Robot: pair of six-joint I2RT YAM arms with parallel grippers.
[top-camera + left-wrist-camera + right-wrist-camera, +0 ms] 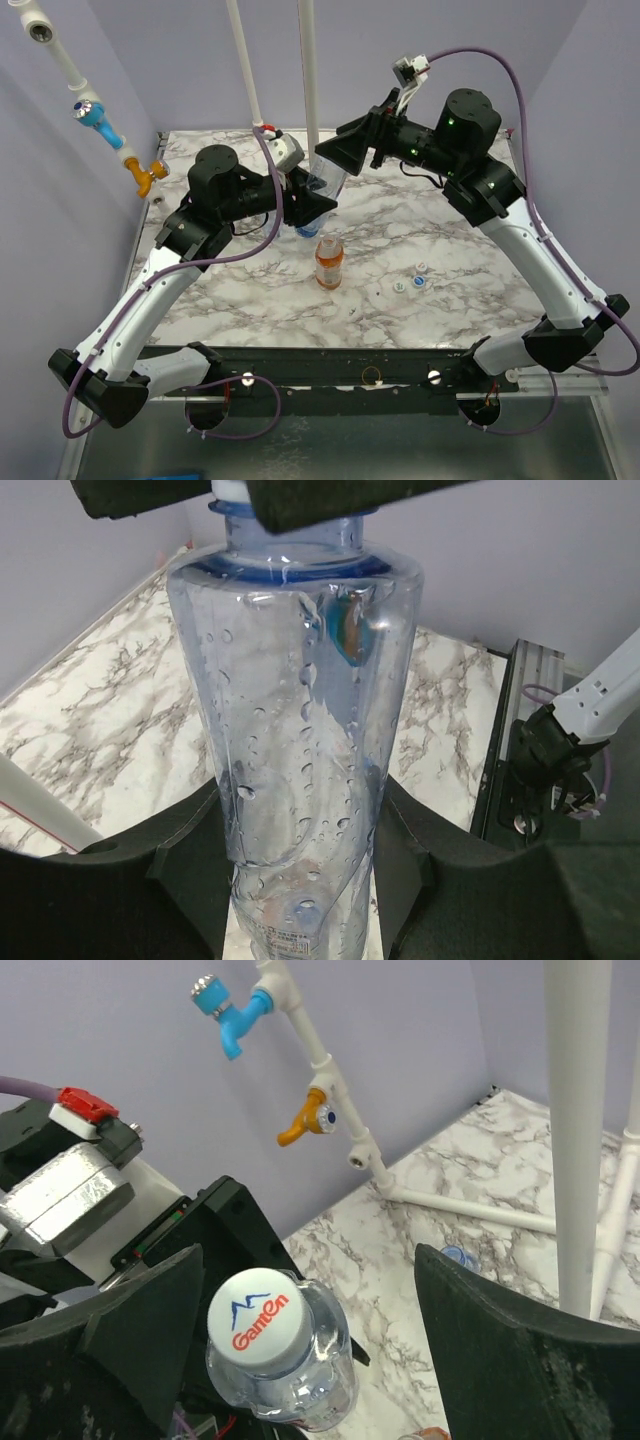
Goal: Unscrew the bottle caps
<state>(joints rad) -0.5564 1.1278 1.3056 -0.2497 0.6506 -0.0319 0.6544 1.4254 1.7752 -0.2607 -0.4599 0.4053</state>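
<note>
My left gripper (312,205) is shut on the body of a clear bluish bottle (325,188) and holds it tilted above the table. In the left wrist view the bottle (300,710) fills the space between the fingers (180,870). Its white cap (260,1318), printed "Ganten", is on the neck. My right gripper (320,1345) is open around the cap, its left finger (140,1330) close beside it and its right finger (520,1360) well apart. An orange bottle (329,262) stands upright near the middle. Three loose caps, two white and one blue, lie to its right.
White pipes (308,80) rise at the back of the marble table (470,300), just behind the held bottle. A pipe with blue and orange taps (100,120) runs along the left wall. The open neck of another clear bottle (460,1257) shows near the pipes.
</note>
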